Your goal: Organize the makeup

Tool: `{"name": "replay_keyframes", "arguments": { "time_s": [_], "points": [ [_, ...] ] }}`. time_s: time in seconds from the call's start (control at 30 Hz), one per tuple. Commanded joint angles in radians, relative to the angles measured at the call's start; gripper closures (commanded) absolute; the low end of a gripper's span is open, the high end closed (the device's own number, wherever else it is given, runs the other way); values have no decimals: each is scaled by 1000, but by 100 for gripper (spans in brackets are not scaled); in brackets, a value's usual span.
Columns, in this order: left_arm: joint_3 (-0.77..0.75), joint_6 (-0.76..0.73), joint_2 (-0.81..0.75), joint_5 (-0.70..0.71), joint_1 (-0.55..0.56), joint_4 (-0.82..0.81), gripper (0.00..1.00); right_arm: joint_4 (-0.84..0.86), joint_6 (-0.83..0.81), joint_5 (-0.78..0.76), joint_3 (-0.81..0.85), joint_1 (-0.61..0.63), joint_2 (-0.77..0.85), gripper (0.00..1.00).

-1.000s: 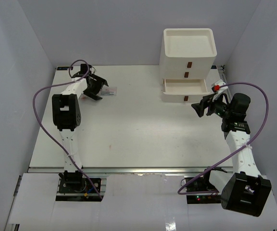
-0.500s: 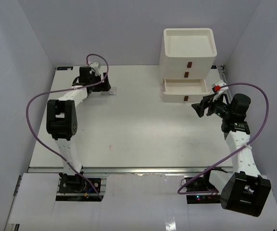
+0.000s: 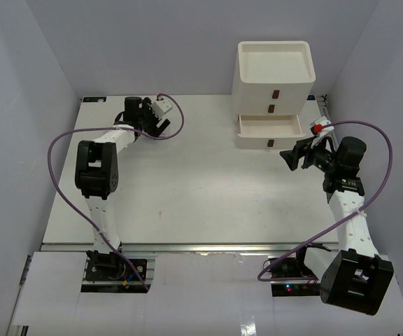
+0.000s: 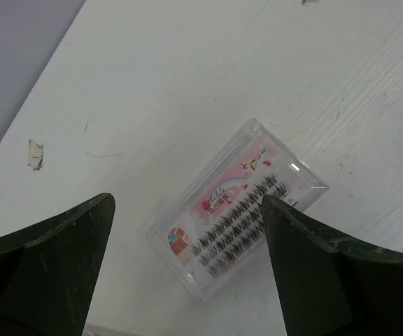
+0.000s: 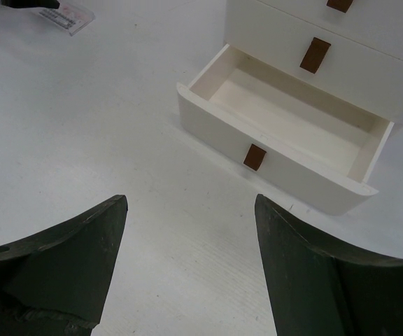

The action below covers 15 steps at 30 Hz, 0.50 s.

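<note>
**Desk:** Two arms over one white bench point(image 3: 201, 203). What stands on it?

**Photographer:** A white drawer unit point(image 3: 275, 73) at the far right. Its lowest drawer point(image 5: 278, 133) is pulled out.

**Desk:** And the claws?

**Photographer:** The right claw point(image 5: 189, 203) hangs near that open drawer with its fingers wide apart. The left claw point(image 4: 186, 203) is at the far left of the bench, also spread wide.

**Desk:** The makeup?

**Photographer:** One clear packet point(image 4: 238, 210), with a pink card and rows of dark lashes, lies flat on the bench. It is below the left claw, in view between its fingers.
</note>
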<state>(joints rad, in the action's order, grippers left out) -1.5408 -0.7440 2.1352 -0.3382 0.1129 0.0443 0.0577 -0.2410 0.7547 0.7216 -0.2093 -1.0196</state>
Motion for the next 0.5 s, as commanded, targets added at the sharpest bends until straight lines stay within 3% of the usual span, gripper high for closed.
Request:
{"name": "replay_keyframes", "arguments": {
  "time_s": [0.0, 0.23, 0.47],
  "points": [
    [-94, -232, 36, -157, -26, 104, 3, 52, 11, 22, -7, -12, -3, 20],
    [-226, -303, 100, -404, -102, 288, 2, 54, 18, 34, -7, -19, -7, 20],
    [-271, -281, 146, -512, -111, 345, 2, 54, 16, 31, -5, -19, -5, 21]
  ]
}}
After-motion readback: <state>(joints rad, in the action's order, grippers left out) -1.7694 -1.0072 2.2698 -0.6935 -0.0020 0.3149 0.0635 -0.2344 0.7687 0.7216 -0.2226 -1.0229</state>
